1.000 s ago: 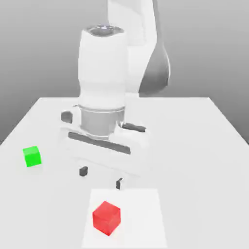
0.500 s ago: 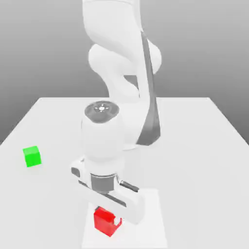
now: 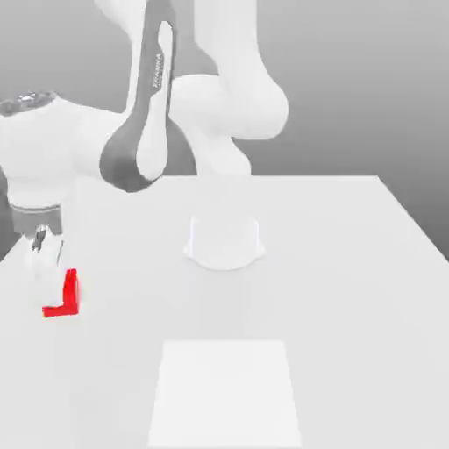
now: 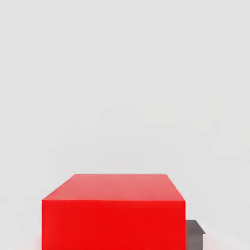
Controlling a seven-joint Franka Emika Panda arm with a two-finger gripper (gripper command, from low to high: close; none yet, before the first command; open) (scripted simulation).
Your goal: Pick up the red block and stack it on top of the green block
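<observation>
The red block [image 3: 70,289] is at the exterior view's left, low over the white table [image 3: 351,263], partly covered by the white hand. My gripper [image 3: 51,285] is shut on it. In the hand view the red block [image 4: 113,215] sits close up between the fingers, with one dark fingertip [image 4: 194,234] showing beside it. The green block is hidden.
The arm's round base [image 3: 224,241] stands mid-table, and its grey-and-white links [image 3: 145,114] reach over to the exterior view's left. A paler square patch [image 3: 226,395] lies on the table near the front edge. The table's left edge runs close to the hand.
The gripper went from open to shut on the red block at the front patch. It then carried the block to the exterior view's left, where the green block stood. The green block no longer shows.
</observation>
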